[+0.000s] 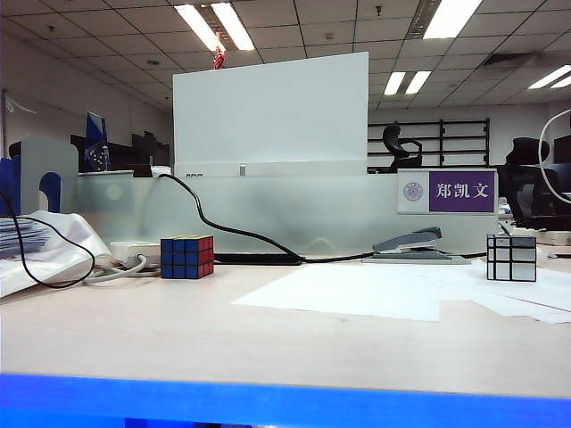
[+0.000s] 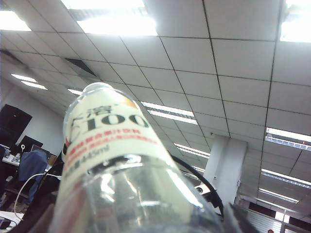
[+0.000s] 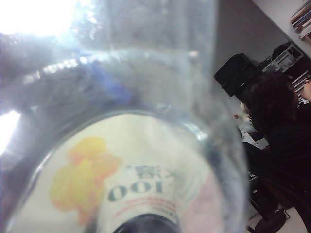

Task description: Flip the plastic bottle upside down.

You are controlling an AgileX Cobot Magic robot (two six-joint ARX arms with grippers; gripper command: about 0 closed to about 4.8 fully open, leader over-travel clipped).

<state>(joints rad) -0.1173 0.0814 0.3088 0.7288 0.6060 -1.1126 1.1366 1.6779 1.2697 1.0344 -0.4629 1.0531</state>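
**A:** What's on the table in the exterior view?

**B:** The pale table (image 1: 178, 339) carries a Rubik's cube (image 1: 187, 257) on the left and a silver mirror cube (image 1: 511, 258) far to the right. A grey stapler (image 1: 412, 246) sits between them, further back. White sheets of paper (image 1: 357, 292) lie in front of the stapler. A black cable (image 1: 223, 227) runs down from a white board (image 1: 268, 111) and along the back. A purple and white name plate (image 1: 446, 192) stands above the stapler. This camera catches neither arm and not the bottle.

**A:** And the left wrist view?

**B:** The plastic bottle (image 2: 112, 145) fills the lower middle, right up against the lens. It is clear, and its white label reads "C100" with red print below. It leans away towards the office ceiling panels. The left gripper (image 2: 136, 225) is under it. Its dark fingers (image 2: 29, 218) show at the lower corners, spread wide on either side of the bottle. I see no squeeze on the plastic, so I read those jaws as standing apart and loose.

**A:** The right wrist view?

**B:** Here the plastic bottle (image 3: 146, 160) is pressed even closer and is very blurred. The same label shows with its "100" upside down beside a yellow fruit picture. A person with dark hair (image 3: 272, 107) sits beyond it. The right gripper is somewhere about the bottle, but the plastic hides its fingers. Its jaws are parted a little less than halfway, but I cannot tell whether they grip.
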